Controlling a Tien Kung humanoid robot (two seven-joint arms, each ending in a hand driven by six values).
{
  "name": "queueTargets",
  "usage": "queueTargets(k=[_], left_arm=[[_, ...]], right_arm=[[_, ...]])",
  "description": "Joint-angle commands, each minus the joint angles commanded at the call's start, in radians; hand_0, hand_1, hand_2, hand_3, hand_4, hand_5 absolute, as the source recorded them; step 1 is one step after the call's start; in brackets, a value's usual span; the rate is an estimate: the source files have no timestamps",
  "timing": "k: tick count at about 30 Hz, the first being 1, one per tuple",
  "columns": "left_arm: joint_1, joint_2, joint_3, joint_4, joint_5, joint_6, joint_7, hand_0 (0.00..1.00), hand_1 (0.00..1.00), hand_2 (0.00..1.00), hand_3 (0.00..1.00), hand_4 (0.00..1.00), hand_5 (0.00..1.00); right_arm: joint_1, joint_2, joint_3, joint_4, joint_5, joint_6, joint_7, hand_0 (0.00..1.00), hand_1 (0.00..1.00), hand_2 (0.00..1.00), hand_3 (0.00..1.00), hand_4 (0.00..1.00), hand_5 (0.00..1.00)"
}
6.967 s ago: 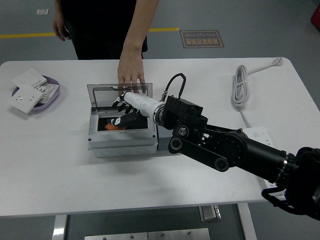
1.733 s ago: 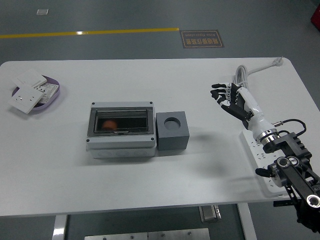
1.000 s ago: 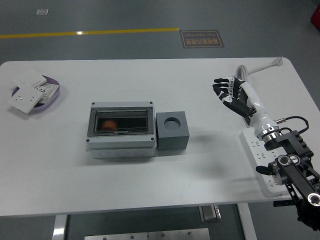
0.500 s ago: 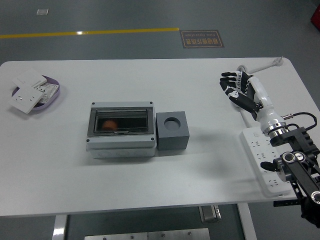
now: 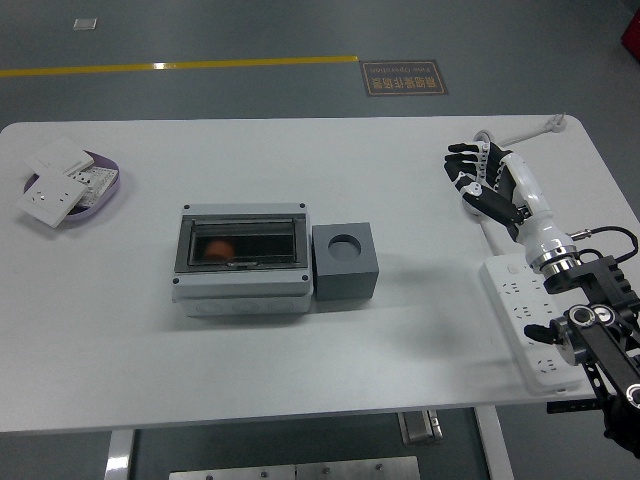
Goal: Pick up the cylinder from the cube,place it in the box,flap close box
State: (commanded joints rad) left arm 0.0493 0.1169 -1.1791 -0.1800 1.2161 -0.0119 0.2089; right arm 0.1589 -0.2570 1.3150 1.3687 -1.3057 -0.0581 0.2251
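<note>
Right hand (image 5: 482,180) has pulled back from mid-table to the far right edge over the last couple of seconds, fingers loosely spread, holding nothing; it now hovers over the coiled white cable (image 5: 481,150), just beyond the power strip (image 5: 527,318); left arm not in view. Box (image 5: 241,258) sits centre-table with its tinted flap down flat; the cylinder (image 5: 220,248) shows as an orange blur through the flap, inside the box at its left end; seven seconds back the flap was up, the hand was in the box and a person's hand steadied the lid, person now gone. Cube (image 5: 346,261) touches the box's right side, round socket empty. Read: all three steps look done, hand retreating to rest. Clutter: purple tray (image 5: 108,186) with white switch plates (image 5: 50,196) far left, well apart; nothing blocks the box.
</note>
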Motion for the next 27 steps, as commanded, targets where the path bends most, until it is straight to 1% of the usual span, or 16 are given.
queueTargets(k=[9,10,18,27], left_arm=[[0.002,-0.003,-0.001,0.0,-0.002,0.001,-0.001,0.601,0.579,0.59,0.582,0.641,0.203],[0.002,-0.003,-0.001,0.0,-0.002,0.001,-0.001,0.601,0.579,0.59,0.582,0.641,0.204],[0.005,-0.005,0.002,0.0,-0.005,0.001,-0.004,0.6,0.579,0.59,0.582,0.641,0.203],[0.005,-0.001,0.002,0.0,-0.005,0.002,-0.006,0.601,0.579,0.59,0.582,0.641,0.203]], right_arm=[[0.0,0.002,0.001,0.001,-0.002,0.002,-0.001,0.749,0.664,0.643,0.663,0.754,0.364],[0.0,0.002,0.002,0.001,-0.002,0.002,-0.001,0.749,0.664,0.643,0.679,0.751,0.357],[-0.001,0.002,0.006,-0.003,-0.001,0.0,0.002,0.749,0.663,0.643,0.678,0.749,0.356],[-0.001,0.003,0.008,-0.014,0.008,0.001,0.012,0.749,0.663,0.643,0.676,0.749,0.353]])
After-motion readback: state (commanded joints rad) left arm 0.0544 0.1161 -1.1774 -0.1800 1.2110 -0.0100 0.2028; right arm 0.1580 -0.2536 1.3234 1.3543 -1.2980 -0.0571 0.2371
